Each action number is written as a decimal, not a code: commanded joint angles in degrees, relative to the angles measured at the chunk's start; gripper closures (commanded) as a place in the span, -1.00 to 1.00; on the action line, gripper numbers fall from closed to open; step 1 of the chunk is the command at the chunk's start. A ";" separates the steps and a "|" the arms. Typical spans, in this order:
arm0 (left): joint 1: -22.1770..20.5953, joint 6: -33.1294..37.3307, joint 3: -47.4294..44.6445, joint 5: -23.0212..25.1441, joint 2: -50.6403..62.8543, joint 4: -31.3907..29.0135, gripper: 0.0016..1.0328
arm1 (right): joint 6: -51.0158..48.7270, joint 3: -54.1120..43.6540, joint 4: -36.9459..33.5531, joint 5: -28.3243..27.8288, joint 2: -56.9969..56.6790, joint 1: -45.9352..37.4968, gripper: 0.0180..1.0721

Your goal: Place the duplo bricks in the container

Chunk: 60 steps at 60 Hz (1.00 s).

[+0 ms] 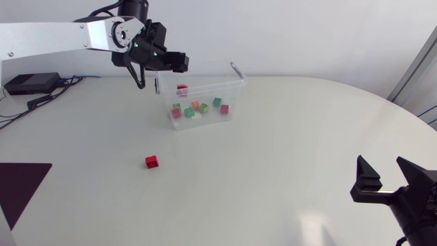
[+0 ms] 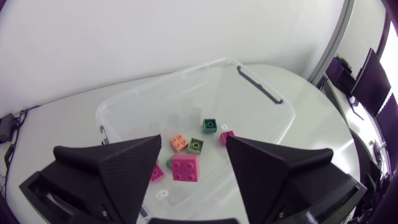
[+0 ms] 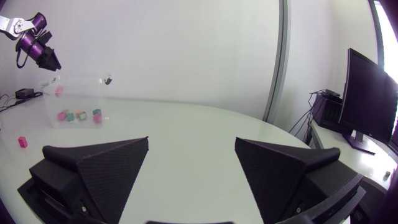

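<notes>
A clear plastic container (image 1: 234,83) stands at the back of the table and holds several duplo bricks in green, pink and orange. My left gripper (image 1: 181,63) hovers over its left end, open. A pink brick (image 2: 185,168) is falling below and between the fingers, touching neither; it shows in the head view as a pink brick (image 1: 182,89) inside the container's left end. One red brick (image 1: 152,162) lies alone on the table in front of the container. My right gripper (image 1: 388,179) stays open and holds nothing at the table's front right, far from the bricks.
A black box with cables (image 1: 31,83) sits at the far left edge. A dark mat corner (image 1: 20,181) lies at the front left. The container has a black handle clip (image 1: 237,70) on its right end.
</notes>
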 commanded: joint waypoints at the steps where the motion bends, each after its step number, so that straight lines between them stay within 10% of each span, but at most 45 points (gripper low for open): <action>1: 0.33 4.37 1.23 -0.11 -0.35 -2.35 -0.94 | -0.04 -0.43 -1.18 -0.16 -0.30 -0.32 -0.92; 20: 7.72 17.55 -10.81 3.40 -14.59 -9.47 -0.88 | -0.04 -0.43 -1.18 -0.16 -0.30 -0.32 -0.92; 31: 10.53 47.17 -17.84 6.22 -15.56 -18.87 -0.80 | -0.04 -0.43 -1.18 -0.16 -0.30 -0.32 -0.92; 42: 10.18 60.79 -25.67 7.89 -16.17 -23.35 -0.82 | -0.04 -0.43 -1.18 -0.16 -0.30 -0.32 -0.92; 60: 9.82 65.71 -29.45 9.12 -9.40 -22.30 -0.82 | -0.04 -0.43 -1.18 -0.16 -0.30 -0.40 -0.92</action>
